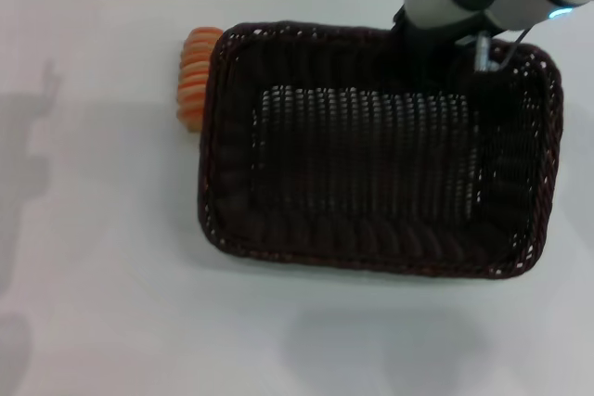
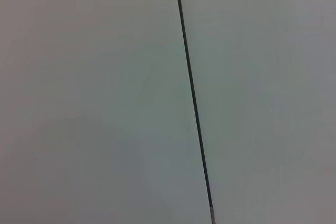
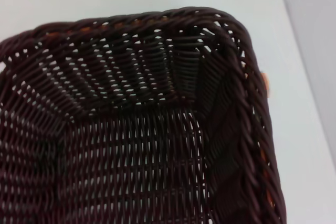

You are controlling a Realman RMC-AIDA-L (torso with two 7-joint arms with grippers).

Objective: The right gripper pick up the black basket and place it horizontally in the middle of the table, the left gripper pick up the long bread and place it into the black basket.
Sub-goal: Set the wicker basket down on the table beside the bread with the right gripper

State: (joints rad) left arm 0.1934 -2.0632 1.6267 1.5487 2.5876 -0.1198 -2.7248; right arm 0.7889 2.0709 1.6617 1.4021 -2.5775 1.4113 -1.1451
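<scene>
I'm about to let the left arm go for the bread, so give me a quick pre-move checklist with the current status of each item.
1. Black basket lying lengthwise mid-table: ok.
2. Basket interior free of objects: ok.
3. Right gripper clear of the basket: not ok, it is at the far rim.
4. Right gripper released: cannot tell.
5. Long bread reachable: ok, it lies outside, against the basket's left end.
6. Left gripper position: cannot tell, not in view.
</scene>
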